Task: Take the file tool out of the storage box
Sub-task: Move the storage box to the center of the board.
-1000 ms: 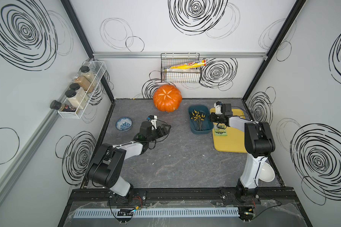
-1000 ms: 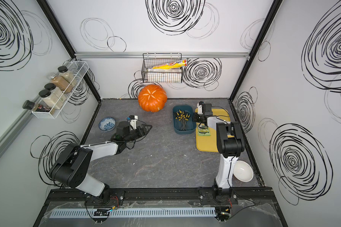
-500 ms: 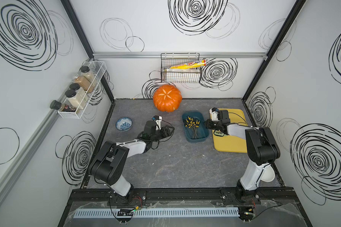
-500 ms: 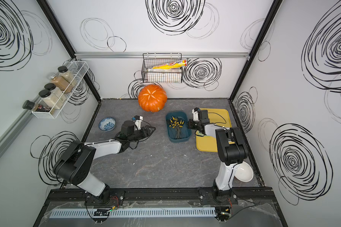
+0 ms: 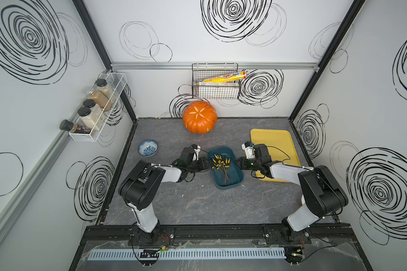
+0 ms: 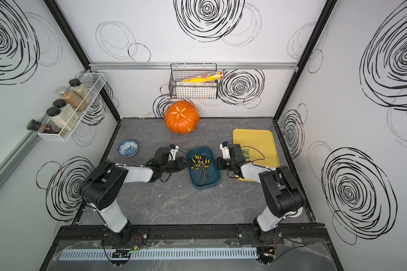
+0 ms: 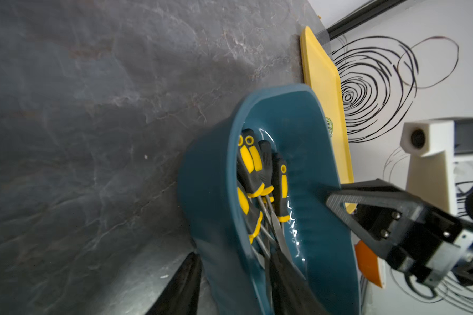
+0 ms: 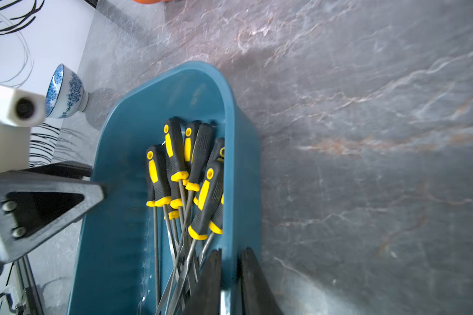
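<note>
Grey stone-look tabletop (image 5: 197, 206), white walls scribbled with black swirls. On the left, the left gripper (image 7: 232, 255) is set astride one wall of the storage box (image 5: 228, 187), jaws partly apart; whether the wall is actually pinched can't be told tbh. The box is dark teal with rounded corners and low walls. It's sat mid-table between both arms and loaded with jumbled black-and-yellow-handled file tools (image 5: 219, 162). The opposite wall is clamped by the right gripper (image 8: 231, 252), jaws nearly closed. A yellow tray (image 5: 273, 138) is seen just beside it.
</note>
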Available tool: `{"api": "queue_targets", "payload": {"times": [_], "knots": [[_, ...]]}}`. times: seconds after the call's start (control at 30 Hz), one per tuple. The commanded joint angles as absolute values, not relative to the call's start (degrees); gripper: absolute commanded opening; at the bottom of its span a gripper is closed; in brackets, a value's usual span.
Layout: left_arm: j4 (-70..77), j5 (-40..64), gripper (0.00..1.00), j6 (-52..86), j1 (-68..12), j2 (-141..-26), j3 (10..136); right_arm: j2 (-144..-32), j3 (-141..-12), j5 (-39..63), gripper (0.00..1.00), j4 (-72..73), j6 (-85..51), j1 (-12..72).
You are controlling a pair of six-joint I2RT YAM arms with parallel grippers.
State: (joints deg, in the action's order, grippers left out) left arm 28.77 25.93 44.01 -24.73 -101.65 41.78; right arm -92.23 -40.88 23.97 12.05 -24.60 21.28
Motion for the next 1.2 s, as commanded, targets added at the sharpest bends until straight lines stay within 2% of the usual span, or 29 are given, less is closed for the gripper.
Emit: {"api": "queue_targets", "payload": {"times": [0.0, 0.17, 0.3, 0.63, 0.83, 0.87, 0.93, 1.03, 1.17], "knots": [[30.16, 26.15, 0.4, 43.33, -24.87, -101.71, 42.94, -91.95, -39.44, 26.43, 0.19, 12.25, -25.71, 23.19], [24.9, 24.97, 0.35, 40.63, -24.58, -99.99, 43.58, -90.97, -38.12, 27.8, 0.24, 13.0, -26.61, 26.15], [21.79, 24.95, 0.34, 38.39, -23.5, -98.84, 42.88, -88.92, -36.72, 27.23, 0.26, 13.04, -26.74, 28.19], [22.33, 26.81, 0.25, 39.5, -21.89, -96.9, 40.47, -89.93, -36.12, 27.92, 0.29, 13.71, -26.74, 30.84], [24.83, 27.64, 0.28, 41.26, -21.85, -93.87, 36.16, -88.25, -35.9, 25.19, 0.31, 12.55, -26.37, 31.29], [25.04, 27.92, 0.3, 41.35, -21.81, -93.49, 35.51, -88.32, -35.95, 25.13, 0.31, 12.35, -26.24, 31.29], [25.33, 28.17, 0.45, 40.44, -21.63, -92.53, 34.77, -88.5, -36.02, 25.38, 0.32, 12.55, -26.27, 31.29], [22.67, 24.65, 0.45, 38.63, -21.62, -90.5, 35.24, -88.47, -36.04, 25.64, 0.32, 12.53, -26.25, 31.38], [22.42, 25.05, 0.46, 38.8, -20.59, -90.05, 34.91, -87.7, -35.86, 24.94, 0.33, 12.13, -26.08, 31.38]]}}
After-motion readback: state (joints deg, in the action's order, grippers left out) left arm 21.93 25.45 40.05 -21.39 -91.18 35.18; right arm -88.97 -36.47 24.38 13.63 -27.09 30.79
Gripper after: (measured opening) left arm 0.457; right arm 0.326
